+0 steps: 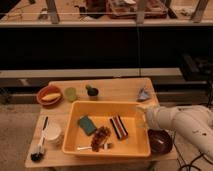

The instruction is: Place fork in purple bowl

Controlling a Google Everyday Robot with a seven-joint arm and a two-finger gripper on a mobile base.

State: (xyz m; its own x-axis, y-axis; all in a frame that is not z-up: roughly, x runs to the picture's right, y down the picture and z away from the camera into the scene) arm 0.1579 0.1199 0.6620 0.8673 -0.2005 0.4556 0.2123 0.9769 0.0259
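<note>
Reaching in from the right, the white arm (182,124) has its gripper (143,109) over the right rim of the big yellow tub (107,106), roughly at the back right corner. Honestly can't tell whether it's spread or pressed together, it just blends into the end of the arm. It isn't holding anything I can make out.

The fork (94,147) is lying flat in the tub near the front wall, just beside the dark grape-like bunch (102,135), well apart from the gripper. Also in the tub: a green sponge (87,124) and a dark striped thing (119,126).

The purple bowl (160,141) sits on the wooden table (117,87) just outside the tub's front right corner, partly under the arm. Over on the left there's an orange bowl (49,95), a white cup (52,133) and a white-handled brush (39,145).
</note>
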